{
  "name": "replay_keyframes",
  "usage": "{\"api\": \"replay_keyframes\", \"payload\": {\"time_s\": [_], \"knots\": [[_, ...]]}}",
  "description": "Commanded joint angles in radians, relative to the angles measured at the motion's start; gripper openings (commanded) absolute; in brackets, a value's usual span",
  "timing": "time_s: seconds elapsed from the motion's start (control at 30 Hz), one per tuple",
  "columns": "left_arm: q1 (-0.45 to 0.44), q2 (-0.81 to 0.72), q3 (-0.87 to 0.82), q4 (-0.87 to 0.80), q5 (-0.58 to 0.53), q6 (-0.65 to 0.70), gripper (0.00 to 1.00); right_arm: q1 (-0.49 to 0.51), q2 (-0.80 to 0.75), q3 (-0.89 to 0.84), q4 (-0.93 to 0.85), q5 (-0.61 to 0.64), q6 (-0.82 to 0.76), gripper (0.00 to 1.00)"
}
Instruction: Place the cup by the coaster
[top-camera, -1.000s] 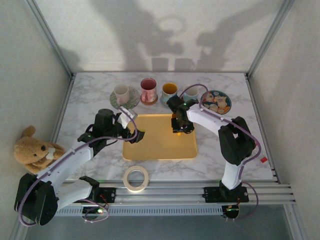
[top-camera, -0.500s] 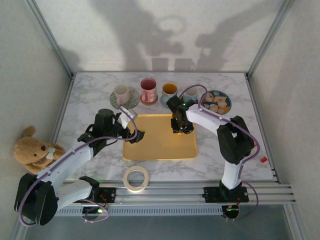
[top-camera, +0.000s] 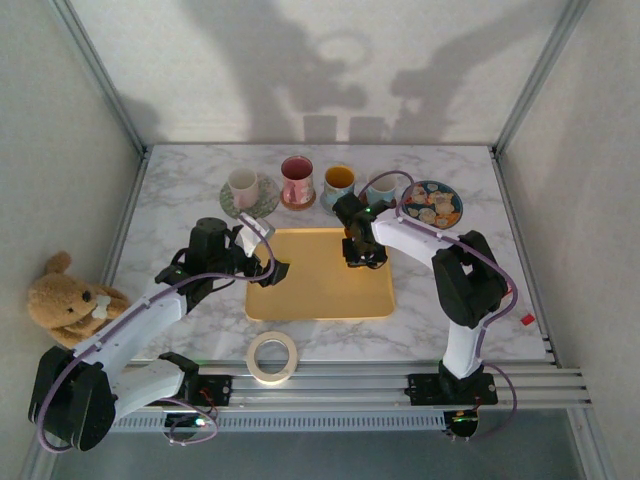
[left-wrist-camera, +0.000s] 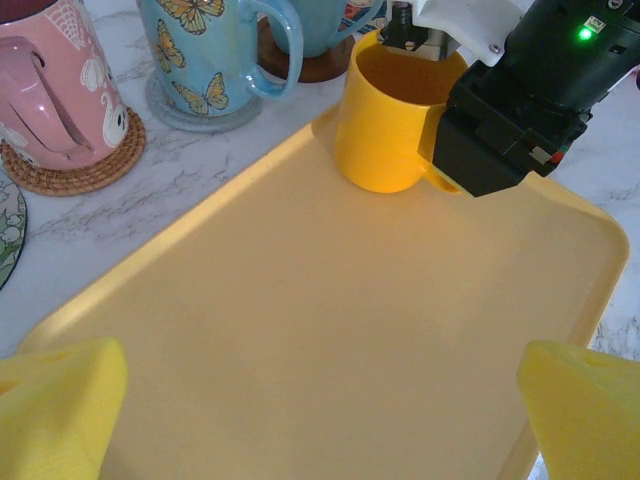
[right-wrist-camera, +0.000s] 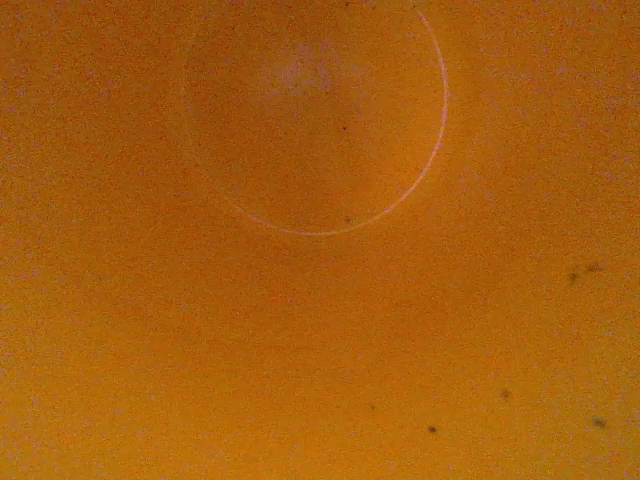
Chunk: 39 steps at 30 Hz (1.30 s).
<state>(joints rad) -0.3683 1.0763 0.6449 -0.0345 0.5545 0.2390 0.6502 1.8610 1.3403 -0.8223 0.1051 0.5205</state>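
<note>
A yellow cup (left-wrist-camera: 392, 120) stands in the far right corner of the yellow tray (top-camera: 310, 295). My right gripper (top-camera: 361, 246) sits over the cup, its black body pressed against the handle side, closing on the cup. The right wrist view looks down into the cup's orange inside, at its round bottom (right-wrist-camera: 315, 110). My left gripper (top-camera: 272, 270) hovers over the tray's left edge, open, its yellow fingertips (left-wrist-camera: 60, 415) wide apart with nothing between them. Behind the tray a pink cup (top-camera: 297, 177) rests on a wicker coaster (left-wrist-camera: 75, 172).
Along the back stand a white cup on a green saucer (top-camera: 262, 203), a blue butterfly cup (left-wrist-camera: 205, 45), another blue cup (top-camera: 382, 190) and a patterned plate (top-camera: 432, 203). A tape roll (top-camera: 273, 357) lies near the front edge. A teddy bear (top-camera: 65, 300) sits at the left.
My right gripper has closed further at the tray's far right corner. The left arm has not moved.
</note>
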Motion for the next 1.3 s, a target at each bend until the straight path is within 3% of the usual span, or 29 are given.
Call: {"api": "replay_keyframes", "payload": {"time_s": [0.0, 0.17, 0.5, 1.0, 1.27], "knots": [[0.011, -0.007, 0.016, 0.006, 0.008, -0.010, 1.00, -0.003, -0.004, -0.012, -0.005, 0.005, 0.004, 0.19], [0.011, -0.008, 0.016, 0.007, 0.008, -0.012, 1.00, -0.004, -0.019, -0.011, -0.014, 0.003, -0.011, 0.16], [0.011, -0.014, 0.018, 0.005, 0.009, -0.010, 1.00, -0.001, -0.096, -0.030, -0.027, -0.014, -0.082, 0.00], [0.000, -0.044, 0.113, -0.010, 0.011, -0.041, 1.00, -0.001, -0.352, -0.049, -0.059, 0.013, -0.211, 0.00], [-0.096, -0.019, 0.207, 0.041, -0.059, -0.065, 1.00, -0.070, -0.448, 0.048, -0.149, 0.074, -0.272, 0.00]]}}
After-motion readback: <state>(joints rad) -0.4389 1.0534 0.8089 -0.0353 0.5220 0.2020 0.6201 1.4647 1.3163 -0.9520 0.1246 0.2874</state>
